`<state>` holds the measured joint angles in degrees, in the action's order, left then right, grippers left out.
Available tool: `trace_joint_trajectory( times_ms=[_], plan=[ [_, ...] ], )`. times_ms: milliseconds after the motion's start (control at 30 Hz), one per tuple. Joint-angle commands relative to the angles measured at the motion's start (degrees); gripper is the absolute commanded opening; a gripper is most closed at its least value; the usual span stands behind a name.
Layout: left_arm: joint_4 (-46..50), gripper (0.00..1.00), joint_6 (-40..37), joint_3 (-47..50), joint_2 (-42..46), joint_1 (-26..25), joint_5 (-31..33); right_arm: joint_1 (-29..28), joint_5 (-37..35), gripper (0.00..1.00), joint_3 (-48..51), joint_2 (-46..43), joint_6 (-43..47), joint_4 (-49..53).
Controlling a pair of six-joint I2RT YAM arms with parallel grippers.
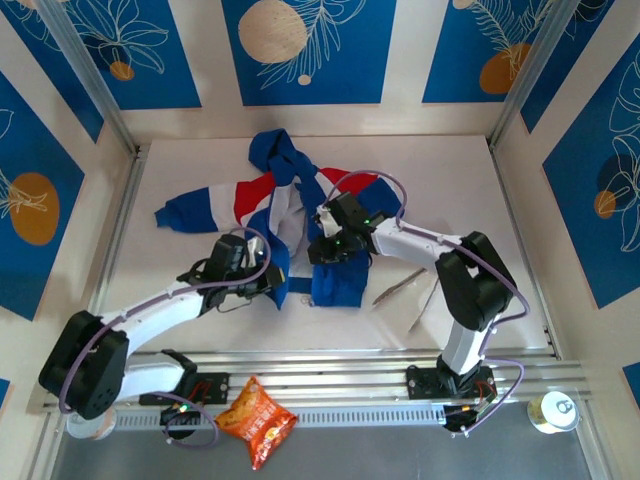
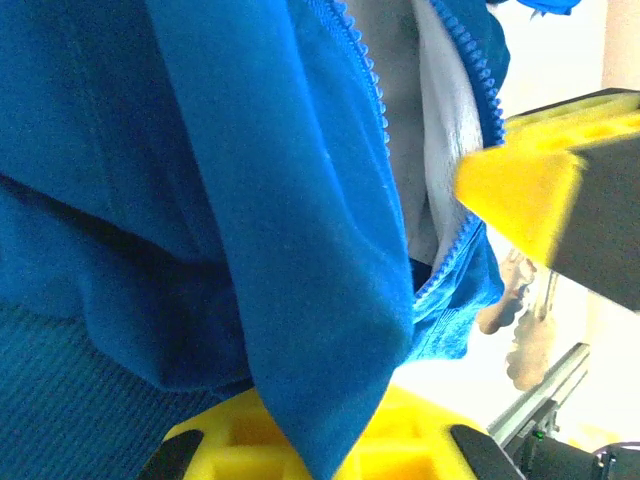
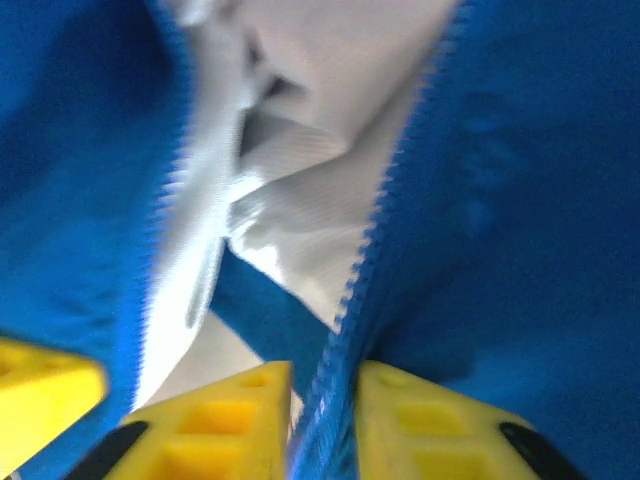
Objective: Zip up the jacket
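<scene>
The jacket point(image 1: 290, 195) lies open in the middle of the table, royal blue with red and white bands and white lining. My left gripper point(image 1: 268, 285) is at its lower left front panel, and a fold of blue fabric point(image 2: 300, 300) is pinched between the yellow fingers point(image 2: 420, 430). My right gripper point(image 1: 325, 250) is over the right front panel. In the right wrist view the blue zipper edge point(image 3: 400, 200) runs down between the yellow fingers point(image 3: 240, 410), which are slightly open. The two zipper rows are apart, with white lining point(image 3: 310, 120) between them.
Two thin silvery utensils point(image 1: 400, 286) lie on the table right of the jacket. An orange snack bag point(image 1: 258, 418) and a can point(image 1: 553, 410) sit beyond the near rail. An aluminium frame and walls border the table on three sides.
</scene>
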<state>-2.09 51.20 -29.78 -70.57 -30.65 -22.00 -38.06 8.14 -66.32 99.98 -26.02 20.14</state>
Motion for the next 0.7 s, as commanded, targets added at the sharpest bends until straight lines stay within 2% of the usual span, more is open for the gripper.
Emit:
trace_joint_trajectory(
  times_ms=[0,100,267,467,667],
  plan=[
    [-8.32,0.0,2.35,0.95,-2.34,-0.44,-4.55,-1.06,-0.12,0.35,0.29,-4.13,-1.37,0.07],
    [-11.49,0.0,3.33,1.47,-4.65,-0.37,-5.68,-0.33,-0.46,0.41,0.73,-6.64,-3.79,0.08],
    [-14.36,0.0,3.55,1.95,-5.68,-0.42,-6.12,1.25,4.41,0.43,2.11,-8.58,-8.85,-2.21],
    [-14.81,0.0,2.1,2.26,-5.56,-0.36,-6.3,1.85,9.87,0.48,3.39,-7.67,-14.62,-6.95],
    [-21.29,0.0,0.2,4.73,-5.96,1.41,-10.12,3.32,15.21,0.49,2.02,-5.06,-19.66,-9.67]
  ],
)
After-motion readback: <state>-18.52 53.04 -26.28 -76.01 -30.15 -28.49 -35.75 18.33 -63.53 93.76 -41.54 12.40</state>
